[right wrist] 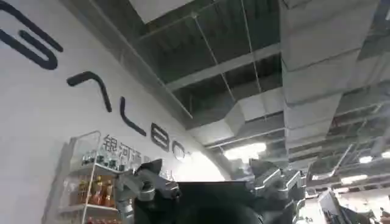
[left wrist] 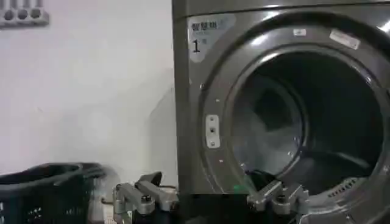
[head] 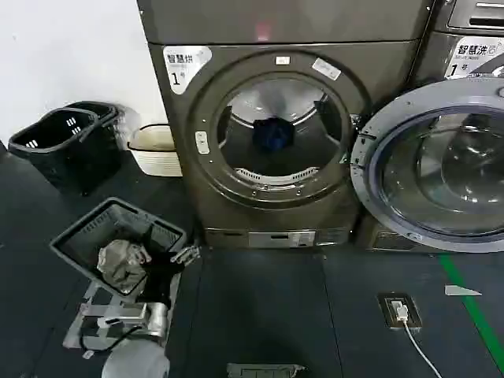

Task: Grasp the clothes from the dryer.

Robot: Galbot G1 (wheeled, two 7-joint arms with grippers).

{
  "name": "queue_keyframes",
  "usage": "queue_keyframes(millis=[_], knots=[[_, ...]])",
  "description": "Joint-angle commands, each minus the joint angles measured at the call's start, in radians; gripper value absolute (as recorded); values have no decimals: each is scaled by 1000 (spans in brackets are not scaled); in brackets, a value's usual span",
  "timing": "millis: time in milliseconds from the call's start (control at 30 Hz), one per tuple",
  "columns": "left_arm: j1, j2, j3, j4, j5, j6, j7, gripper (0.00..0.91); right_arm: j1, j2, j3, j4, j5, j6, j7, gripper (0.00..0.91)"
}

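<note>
dark floor mats are running up to a white wall, and we are facing the dryer [head: 272, 126] with its round door [head: 437, 169] swung open to our right. the clothes [head: 273, 135], a small dark blue lump, are sitting inside the drum, near the middle of the opening and toward the back. our left gripper [head: 183, 254] is hanging low at our left, just above a grey basket [head: 83, 236] holding a pale cloth [head: 122, 264], well short of the dryer; its fingers [left wrist: 143, 196] are spread wide apart and holding nothing. our right gripper [right wrist: 210, 182] is pointing up at the ceiling, parked, its fingers likewise spread and bare. we are judging this as the approach step, with the reach not yet made: next we are needing to lift the left gripper, carry it through the round opening clear of the rim, and bring the open fingers around the dark lump before closing.
</note>
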Motion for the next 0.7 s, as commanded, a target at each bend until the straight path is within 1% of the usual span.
queue_keyframes(millis=[33,67,167,200,700], knots=[[-1,17,33,8,6,7,-25,907,0,0,0,1,30,29,-18,907],[1,18,32,7,6,7,-25,907,5,0,-4,9,57,41,-19,907],[5,12,20,3,5,6,-26,907,9,2,-6,16,61,49,-12,907],[5,12,17,3,5,6,-27,907,7,4,-6,16,58,63,-14,907],[-1,2,27,2,14,8,-20,907,5,7,-4,15,58,63,-6,907]])
